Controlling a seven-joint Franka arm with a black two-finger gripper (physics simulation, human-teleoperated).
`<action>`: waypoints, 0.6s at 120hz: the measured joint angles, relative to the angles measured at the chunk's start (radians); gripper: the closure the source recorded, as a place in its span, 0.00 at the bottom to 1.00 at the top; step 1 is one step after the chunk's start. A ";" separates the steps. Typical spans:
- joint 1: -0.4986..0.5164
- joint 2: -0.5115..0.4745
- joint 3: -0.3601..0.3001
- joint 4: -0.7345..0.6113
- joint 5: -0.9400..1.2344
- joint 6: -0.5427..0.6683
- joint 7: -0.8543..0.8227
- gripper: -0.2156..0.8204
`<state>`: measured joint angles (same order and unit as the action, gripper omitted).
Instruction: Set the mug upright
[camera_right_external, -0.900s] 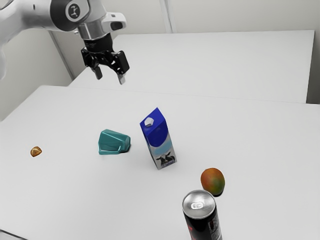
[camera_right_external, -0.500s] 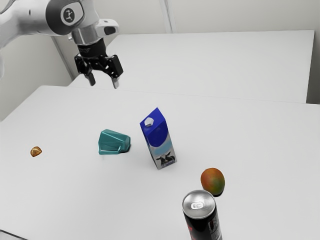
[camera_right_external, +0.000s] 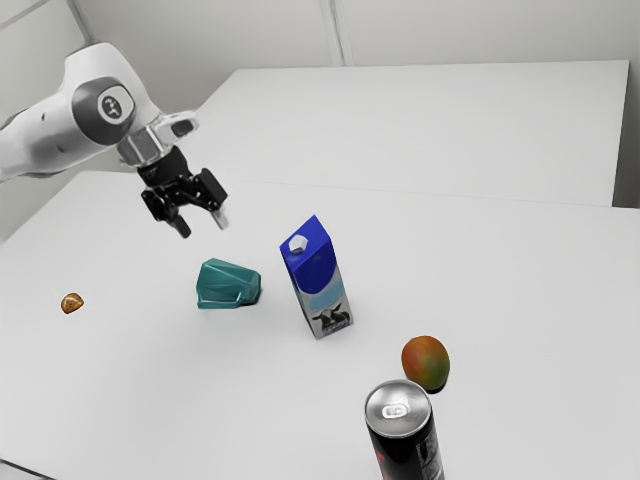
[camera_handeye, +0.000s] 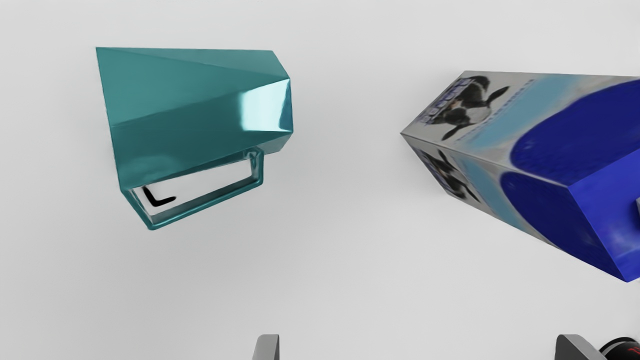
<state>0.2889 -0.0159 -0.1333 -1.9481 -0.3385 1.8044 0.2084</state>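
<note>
Can (camera_right_external: 405, 440) partly beyond picture's edge

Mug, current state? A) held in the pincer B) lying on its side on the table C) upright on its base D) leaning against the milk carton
B: the teal mug lies lengthwise on the table, its handle out to one side, with a gap between it and the milk carton and the open pincer above.
</note>
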 joint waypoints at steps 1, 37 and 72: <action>0.005 0.002 0.000 -0.004 -0.010 0.004 0.009 0.21; 0.196 0.096 -0.001 -0.093 -0.220 0.095 0.353 0.21; 0.254 0.260 0.001 -0.028 -0.333 0.130 0.659 0.21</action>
<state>0.5426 0.2443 -0.1327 -1.9764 -0.6714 1.9342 0.8676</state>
